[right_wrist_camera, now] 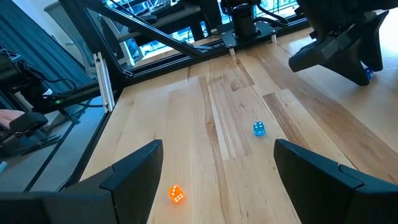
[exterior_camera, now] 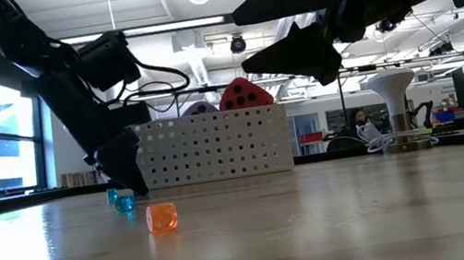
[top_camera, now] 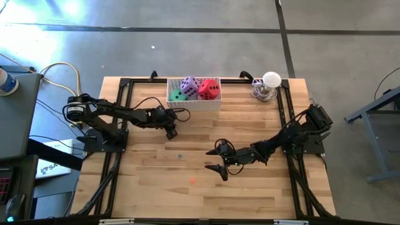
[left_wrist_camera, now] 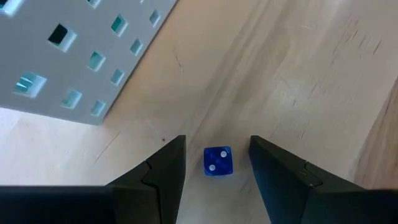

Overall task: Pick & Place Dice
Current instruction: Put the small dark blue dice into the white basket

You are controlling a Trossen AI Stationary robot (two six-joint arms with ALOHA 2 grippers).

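A white perforated basket [top_camera: 194, 103] stands at the table's far edge. It holds the green die [top_camera: 179, 95], the purple die [top_camera: 189, 84] and the red die [top_camera: 210, 89]; the pink die is hidden. The red die [exterior_camera: 245, 93] pokes above the rim in the low view. My left gripper [top_camera: 170, 132] is low over the table just in front of the basket's left corner. It is open, and its fingers stand on either side of a tiny blue cube [left_wrist_camera: 217, 161] without touching it. My right gripper [top_camera: 219, 157] hovers open above mid-table, holding nothing.
A tiny cyan cube [right_wrist_camera: 259, 129] and a tiny orange cube [right_wrist_camera: 176, 194] lie on the wood between the arms. A white knob on a round stand [top_camera: 270, 84] sits at the far right corner. Black frame rails [top_camera: 115, 156] run along both sides of the table.
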